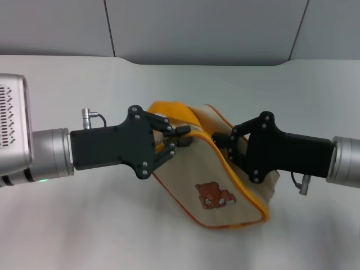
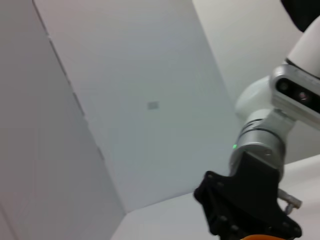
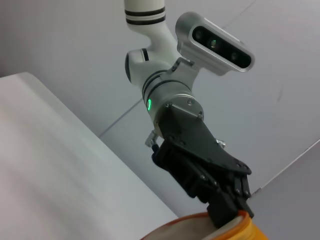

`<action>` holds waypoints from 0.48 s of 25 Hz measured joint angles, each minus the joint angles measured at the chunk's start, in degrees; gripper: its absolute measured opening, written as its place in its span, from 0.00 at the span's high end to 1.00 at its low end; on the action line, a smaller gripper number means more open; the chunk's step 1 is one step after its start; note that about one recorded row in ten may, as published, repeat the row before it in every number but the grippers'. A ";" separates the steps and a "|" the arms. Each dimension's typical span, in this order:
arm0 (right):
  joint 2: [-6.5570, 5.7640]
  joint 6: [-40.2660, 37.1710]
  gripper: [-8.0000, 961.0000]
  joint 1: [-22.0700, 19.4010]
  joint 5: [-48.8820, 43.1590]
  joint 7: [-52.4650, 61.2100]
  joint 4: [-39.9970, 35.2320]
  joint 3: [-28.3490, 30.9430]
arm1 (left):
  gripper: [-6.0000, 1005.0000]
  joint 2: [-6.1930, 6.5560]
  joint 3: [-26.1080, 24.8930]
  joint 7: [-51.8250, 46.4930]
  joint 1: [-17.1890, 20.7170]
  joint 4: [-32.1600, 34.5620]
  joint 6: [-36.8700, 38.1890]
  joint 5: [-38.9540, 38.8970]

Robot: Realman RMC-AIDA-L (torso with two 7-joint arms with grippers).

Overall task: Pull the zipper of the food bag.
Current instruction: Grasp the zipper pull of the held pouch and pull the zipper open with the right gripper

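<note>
Food bag point(image 1: 225, 185) lying on white worktop point(image 1: 84, 225) between both arms. Left tool point(image 1: 179, 138) is pinching together at the zipper point(image 1: 198, 134) end by the strap loop point(image 1: 171, 112). Right tool point(image 1: 224, 140) is closed at the zip line; grip unclear. Next: a steady pull along the zip line.

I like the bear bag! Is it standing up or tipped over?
Tipped: the food bag leans on the table, bear patch slanted, pinched between left gripper and right gripper.
</note>
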 joint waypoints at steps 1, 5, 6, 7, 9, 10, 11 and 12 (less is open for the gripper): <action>-0.11 -0.13 0.99 -0.41 -0.01 0.08 -0.19 0.01 | 0.91 0.00 0.00 0.00 0.00 0.00 0.00 0.00; -0.20 -0.32 0.99 -2.46 -0.71 0.24 -1.43 -0.02 | 0.91 -0.04 -3.55 0.02 2.07 -0.37 -1.34 -0.04; -0.20 -0.32 0.99 -2.46 -0.71 0.24 -1.43 -0.02 | 0.91 -0.07 -4.09 0.02 2.47 -0.41 -1.78 -0.05; -0.20 -0.33 0.99 -3.09 -1.00 0.48 -1.81 -0.04 | 0.91 -0.07 -4.09 0.02 2.47 -0.41 -1.78 -0.05; -0.20 -0.42 0.99 -4.23 -1.46 1.43 -2.76 -0.09 | 0.91 -0.14 -5.05 0.02 3.27 -0.75 -2.72 -0.07; -0.21 -0.46 0.99 -4.79 -1.61 2.05 -3.37 -0.11 | 0.91 -0.14 -5.88 0.03 3.81 -1.24 -3.36 -0.10; -0.21 -0.50 0.99 -5.53 -1.85 2.89 -4.22 -0.13 | 0.91 -0.15 -6.73 0.25 4.19 -1.80 -3.70 -0.11; -0.21 -0.50 0.99 -6.15 -2.01 3.50 -4.77 -0.15 | 0.91 -0.15 -6.73 0.25 4.19 -1.80 -3.70 -0.11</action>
